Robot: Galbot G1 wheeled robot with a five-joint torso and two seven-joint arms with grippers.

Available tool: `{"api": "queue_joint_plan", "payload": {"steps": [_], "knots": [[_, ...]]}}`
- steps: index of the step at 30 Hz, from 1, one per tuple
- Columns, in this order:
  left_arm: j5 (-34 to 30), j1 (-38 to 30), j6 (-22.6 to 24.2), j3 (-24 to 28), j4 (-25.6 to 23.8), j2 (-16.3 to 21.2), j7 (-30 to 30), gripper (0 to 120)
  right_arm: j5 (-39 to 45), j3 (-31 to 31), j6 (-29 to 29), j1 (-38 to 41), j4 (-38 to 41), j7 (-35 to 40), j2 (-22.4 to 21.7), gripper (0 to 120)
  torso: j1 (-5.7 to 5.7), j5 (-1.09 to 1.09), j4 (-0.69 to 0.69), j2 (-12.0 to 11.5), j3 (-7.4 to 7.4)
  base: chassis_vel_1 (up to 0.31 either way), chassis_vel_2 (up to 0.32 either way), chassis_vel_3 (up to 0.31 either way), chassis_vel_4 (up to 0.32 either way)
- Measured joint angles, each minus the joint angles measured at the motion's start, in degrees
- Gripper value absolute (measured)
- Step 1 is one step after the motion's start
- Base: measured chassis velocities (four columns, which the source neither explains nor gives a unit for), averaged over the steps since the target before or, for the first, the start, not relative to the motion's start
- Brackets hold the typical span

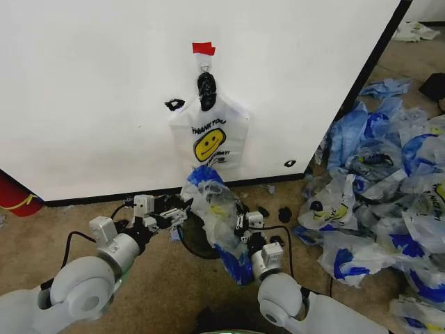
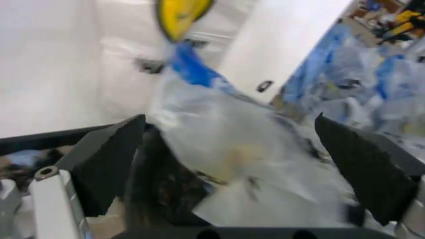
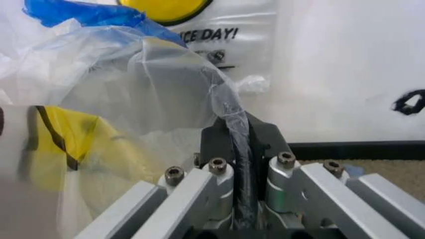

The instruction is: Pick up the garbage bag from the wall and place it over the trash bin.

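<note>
The garbage bag [image 1: 217,212], crumpled translucent plastic with blue patches and some yellow print, hangs over the round black trash bin [image 1: 197,243] on the floor by the wall [image 1: 83,83]. My right gripper [image 1: 242,221] is shut on a fold of the bag [image 3: 153,99]; the plastic runs down between its closed fingers [image 3: 256,137]. My left gripper [image 1: 177,216] is at the bag's other side, open wide. Its two dark fingers [image 2: 106,164] stand far apart, with the bag [image 2: 226,154] and the bin's dark inside [image 2: 159,191] beyond them.
A bunch of smiley bags [image 1: 208,136] with a black knot [image 1: 206,90] hangs on the hook under red tape [image 1: 204,48]. A big pile of loose bags [image 1: 389,202] covers the floor at right. Black scraps [image 1: 284,213] lie near the bin. A red object [image 1: 14,195] sits far left.
</note>
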Motion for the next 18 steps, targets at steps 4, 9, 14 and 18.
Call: {"api": "queue_joint_plan", "payload": {"steps": [4, 9, 14, 18], "knots": [[-1.03, 0.01, 0.94, 0.12, -3.25, 0.39, -0.88, 100, 0.00, 0.82, 0.00, -0.03, -0.08, 0.04, -0.05, 1, 0.00, 0.00, 0.00, 0.00, 0.00, 0.000, 0.000, 0.000, 0.000], [-3.88, -0.69, 2.91, 0.93, -7.10, 0.49, -1.69, 99, 0.10, 0.85, -0.06, 0.79, -0.67, 0.08, 0.17, 1, 0.00, 0.01, 0.00, 0.00, 0.00, 0.000, 0.000, 0.000, 0.000], [-4.14, -1.07, 3.61, 2.35, -6.66, 0.18, -1.59, 98, 0.28, -0.01, -0.57, 1.64, -0.49, 0.30, 0.65, 1, 0.00, -0.01, 0.00, 0.00, 0.00, 0.000, 0.000, 0.000, 0.000], [-3.79, -1.36, 3.64, 3.62, -5.60, 0.22, -1.43, 98, 0.22, -1.25, -0.89, 2.54, -0.16, 0.31, 0.59, 1, 0.00, -0.02, 0.00, 0.00, 0.00, 0.000, 0.000, 0.000, 0.000]]}}
